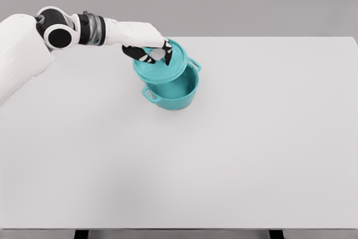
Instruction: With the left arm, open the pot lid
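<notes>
A teal pot point(178, 90) with two side handles stands on the white table point(224, 155), left of the middle and toward the back. Its teal lid point(162, 68) is lifted off and tilted, held above the pot's back left rim, so the pot's inside shows. My left hand point(152, 53) reaches in from the upper left and is shut on the lid's knob, which shows between the black fingers point(136, 52). The right arm is out of view.
The white table runs from the grey back wall to the front edge at the bottom of the view. My left upper arm point(22, 48) fills the upper left corner.
</notes>
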You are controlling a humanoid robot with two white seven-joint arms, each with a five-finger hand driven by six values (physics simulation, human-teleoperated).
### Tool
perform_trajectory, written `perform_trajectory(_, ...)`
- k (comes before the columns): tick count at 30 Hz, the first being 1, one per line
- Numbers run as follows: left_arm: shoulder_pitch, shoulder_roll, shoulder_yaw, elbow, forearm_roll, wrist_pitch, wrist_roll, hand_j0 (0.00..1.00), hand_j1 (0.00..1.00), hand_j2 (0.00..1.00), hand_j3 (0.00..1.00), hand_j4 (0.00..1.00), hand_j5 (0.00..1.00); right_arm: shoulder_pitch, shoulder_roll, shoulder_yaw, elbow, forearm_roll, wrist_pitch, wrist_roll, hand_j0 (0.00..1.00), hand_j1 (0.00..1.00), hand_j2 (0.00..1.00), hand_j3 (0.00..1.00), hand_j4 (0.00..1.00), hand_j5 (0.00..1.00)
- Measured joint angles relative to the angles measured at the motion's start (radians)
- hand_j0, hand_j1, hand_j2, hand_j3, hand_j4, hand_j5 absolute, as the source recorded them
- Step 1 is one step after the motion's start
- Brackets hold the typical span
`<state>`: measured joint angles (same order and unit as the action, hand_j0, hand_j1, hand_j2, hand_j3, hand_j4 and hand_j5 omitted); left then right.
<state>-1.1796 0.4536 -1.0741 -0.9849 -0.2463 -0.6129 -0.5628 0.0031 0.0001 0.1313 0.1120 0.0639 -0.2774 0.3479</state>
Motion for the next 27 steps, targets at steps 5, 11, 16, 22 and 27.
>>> perform_trajectory(5,0.012,0.17,0.001,-0.048,0.052,-0.001,0.003,0.48,0.48,0.48,0.48,0.48,0.48,0.0,0.0,0.0,0.0,0.0,0.0,0.0,1.0,1.0,1.0,1.0,1.0,1.0)
perform_trajectory(11,0.058,0.258,0.004,-0.056,0.06,-0.001,0.003,1.0,1.0,1.0,1.0,1.0,1.0,0.0,0.0,0.0,0.0,0.0,0.0,0.0,1.0,1.0,1.0,1.0,1.0,1.0)
perform_trajectory(16,0.058,0.263,0.006,-0.059,0.06,-0.001,0.002,1.0,1.0,1.0,1.0,1.0,1.0,0.0,0.0,0.0,0.0,0.0,0.0,0.0,1.0,1.0,1.0,1.0,1.0,1.0)
perform_trajectory(22,0.064,0.264,0.007,-0.065,0.062,-0.001,0.004,1.0,1.0,1.0,1.0,1.0,1.0,0.0,0.0,0.001,0.0,0.0,0.0,0.0,1.0,1.0,1.0,1.0,1.0,1.0)
perform_trajectory(27,0.126,0.323,0.015,-0.221,0.16,-0.001,0.004,1.0,1.0,1.0,1.0,1.0,1.0,0.0,0.0,0.0,0.0,0.0,0.0,0.0,1.0,1.0,1.0,1.0,1.0,1.0)
